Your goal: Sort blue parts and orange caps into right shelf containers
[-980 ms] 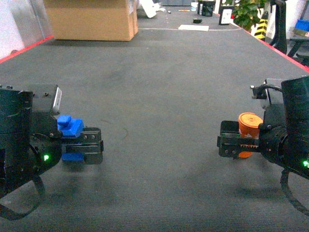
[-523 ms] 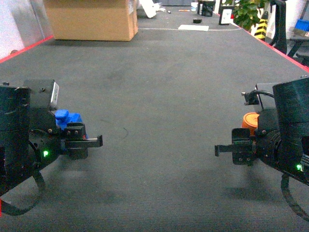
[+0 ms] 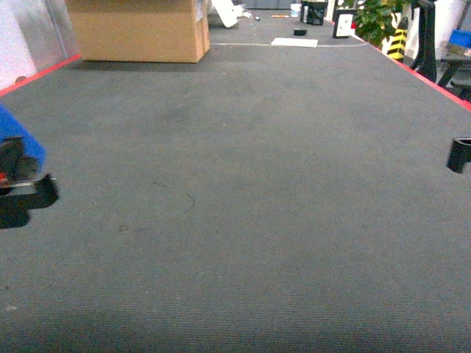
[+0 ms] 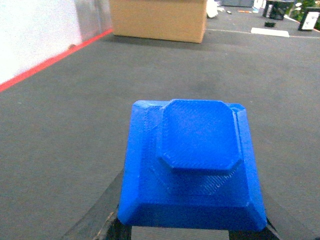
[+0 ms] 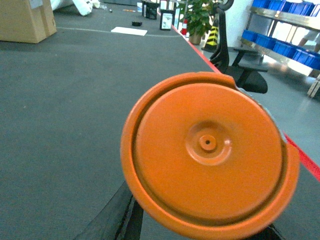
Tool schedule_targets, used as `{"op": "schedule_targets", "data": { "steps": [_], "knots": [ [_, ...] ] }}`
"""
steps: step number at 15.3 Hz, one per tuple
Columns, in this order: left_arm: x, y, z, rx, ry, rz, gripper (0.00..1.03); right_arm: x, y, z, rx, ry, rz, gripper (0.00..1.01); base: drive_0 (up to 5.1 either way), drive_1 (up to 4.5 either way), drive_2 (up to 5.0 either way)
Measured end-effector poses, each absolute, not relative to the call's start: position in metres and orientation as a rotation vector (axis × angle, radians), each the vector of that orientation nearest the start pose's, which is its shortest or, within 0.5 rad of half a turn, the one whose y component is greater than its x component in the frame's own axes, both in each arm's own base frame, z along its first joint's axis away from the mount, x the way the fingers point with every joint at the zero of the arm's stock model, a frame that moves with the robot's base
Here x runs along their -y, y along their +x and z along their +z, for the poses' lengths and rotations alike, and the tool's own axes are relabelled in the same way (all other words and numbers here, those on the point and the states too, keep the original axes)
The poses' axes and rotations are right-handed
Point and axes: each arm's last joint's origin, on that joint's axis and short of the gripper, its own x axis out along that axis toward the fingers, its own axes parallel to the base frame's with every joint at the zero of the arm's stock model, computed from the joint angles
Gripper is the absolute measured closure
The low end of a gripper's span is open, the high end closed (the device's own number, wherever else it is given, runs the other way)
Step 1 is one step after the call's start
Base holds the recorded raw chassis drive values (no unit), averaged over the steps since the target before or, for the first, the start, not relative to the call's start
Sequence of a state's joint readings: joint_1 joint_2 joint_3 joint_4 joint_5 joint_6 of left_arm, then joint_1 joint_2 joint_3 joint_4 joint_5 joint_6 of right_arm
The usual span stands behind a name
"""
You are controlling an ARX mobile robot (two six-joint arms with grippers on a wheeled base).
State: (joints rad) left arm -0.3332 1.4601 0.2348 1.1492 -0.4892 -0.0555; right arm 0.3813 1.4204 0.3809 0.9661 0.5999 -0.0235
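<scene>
Two claws loaded — left claw (image 4: 192, 235) grasping blue part (image 4: 192, 167), right claw (image 5: 200, 235) grasping orange cap (image 5: 210, 155).

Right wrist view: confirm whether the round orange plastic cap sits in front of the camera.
Yes, the round orange plastic cap fills the view just above the dark jaws, over grey carpet.

1. The left claw (image 3: 22, 195) shows only at the far left edge of the head view, low and blurred, its dark fingers pointing toward the middle.
2. In its wrist view the left claw is clamped on a blue part (image 4: 192, 165).
3. The right claw (image 3: 461, 154) barely enters at the right edge.
4. Its wrist view shows it gripping an orange cap (image 5: 210, 152).
</scene>
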Motion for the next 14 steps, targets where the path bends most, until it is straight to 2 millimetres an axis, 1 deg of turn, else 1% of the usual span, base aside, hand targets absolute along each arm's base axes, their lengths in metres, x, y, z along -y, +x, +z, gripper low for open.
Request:
{"op": "schedule_targets", "data": {
  "steps": [1,2,3,5,7,11,12,13,14],
  "knots": [
    [0.053,0.195,0.154,-0.051,-0.009,0.194,0.59,-0.077,0.212,0.185,-0.040,-0.087,-0.228,0.59,0.0,0.00,0.0],
    [0.049,0.179,0.159,-0.043,0.005,0.215,0.59,-0.076,0.194,0.192,-0.007,-0.102,-0.248,0.59,0.0,0.00,0.0],
    [0.047,0.169,0.164,-0.026,0.006,0.223,0.59,-0.074,0.182,0.197,0.020,-0.103,-0.265,0.59,0.0,0.00,0.0],
    [0.044,0.148,0.181,0.045,-0.010,0.244,0.59,-0.072,0.158,0.207,0.073,-0.096,-0.301,0.59,0.0,0.00,0.0],
    [0.043,0.135,0.190,0.090,-0.040,0.254,0.59,-0.071,0.150,0.212,0.074,-0.097,-0.330,0.59,0.0,0.00,0.0],
    [0.043,0.135,0.189,0.079,-0.051,0.250,0.59,-0.071,0.150,0.211,0.065,-0.107,-0.336,0.60,0.0,0.00,0.0],
    [0.043,0.135,0.188,0.063,-0.041,0.234,0.59,-0.067,0.151,0.208,0.018,-0.133,-0.244,0.60,0.0,0.00,0.0],
    [0.037,0.134,0.187,0.010,-0.004,0.142,0.59,-0.058,0.147,0.203,-0.005,-0.102,-0.143,0.60,0.0,0.00,0.0],
    [0.032,0.131,0.186,-0.003,0.001,0.080,0.59,-0.050,0.142,0.200,-0.008,-0.064,-0.081,0.60,0.0,0.00,0.0]
  ]
}}
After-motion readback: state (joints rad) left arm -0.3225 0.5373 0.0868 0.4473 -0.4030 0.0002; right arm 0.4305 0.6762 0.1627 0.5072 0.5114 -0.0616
